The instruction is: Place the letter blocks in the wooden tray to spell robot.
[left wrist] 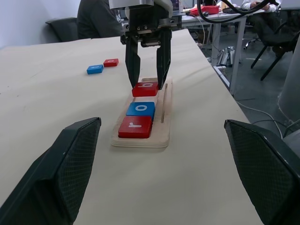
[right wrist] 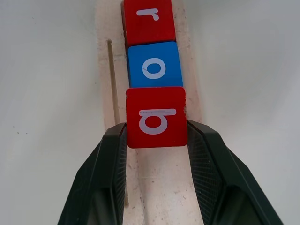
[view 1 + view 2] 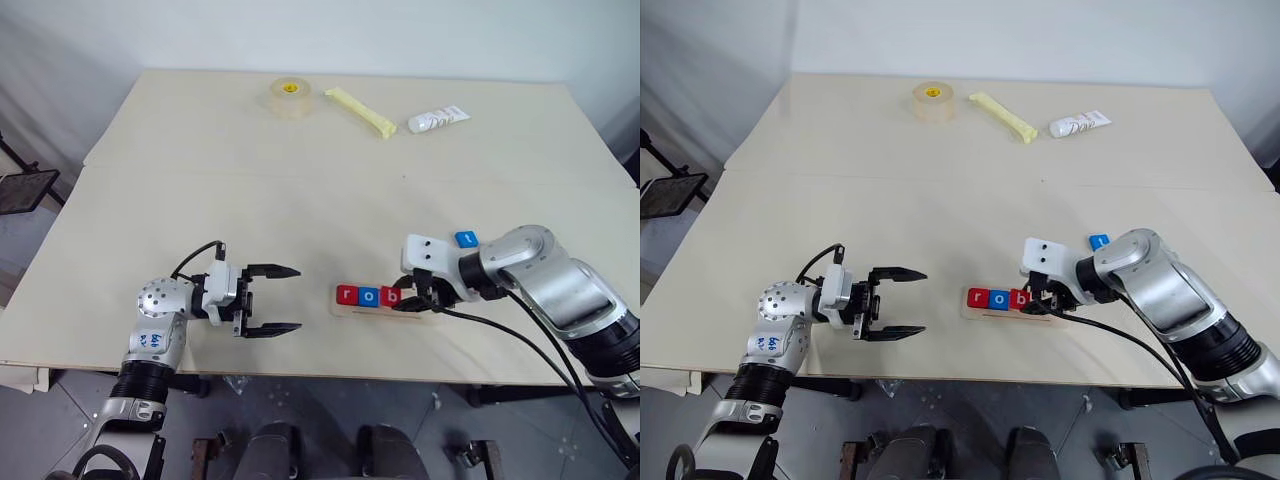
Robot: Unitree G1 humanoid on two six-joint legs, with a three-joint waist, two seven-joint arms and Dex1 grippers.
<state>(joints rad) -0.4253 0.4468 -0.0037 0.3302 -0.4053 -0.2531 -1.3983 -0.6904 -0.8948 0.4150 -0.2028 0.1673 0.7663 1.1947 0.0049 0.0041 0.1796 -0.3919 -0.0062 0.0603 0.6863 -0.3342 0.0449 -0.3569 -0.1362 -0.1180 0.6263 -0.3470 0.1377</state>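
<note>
While we look down over both arms, we take the wooden tray as our landmark and list from largest to smallest.

Table [image 3: 300, 190]: we see a pale tabletop bearing everything; the wooden tray lies near its front edge, right of the middle.

Right arm and right gripper [image 2: 157, 140]: we see the arm reaching in from the right, over the tray's right part; its two black fingers [image 1: 133, 65] come down on either side of the red b block and clasp it by its two opposite edges.

Left gripper [image 3: 272, 299]: we see it well to the left of the tray, pointing toward it, its fingers spread wide with nothing between them.

Wooden tray [image 1: 165, 123]: a long pale strip lying flat, with a thin groove along one side.

Tape roll [image 3: 290, 97], yellow stick [image 3: 361, 112] and white tube [image 3: 438, 119]: we see them far behind the tray, near the table's back edge.

Red r block [image 2: 148, 21]: it lies at the tray's left end.

Blue o block [image 2: 153, 64]: in the tray, touching the r block.

Red b block [image 2: 156, 117]: third in the row, not quite touching the o block, gripped by the right gripper; we cannot tell if it sits fully flat.

Two loose blocks: one blue block [image 1: 94, 69] and one red block [image 1: 111, 62] lie on the table behind the tray, just beside each other.
</note>
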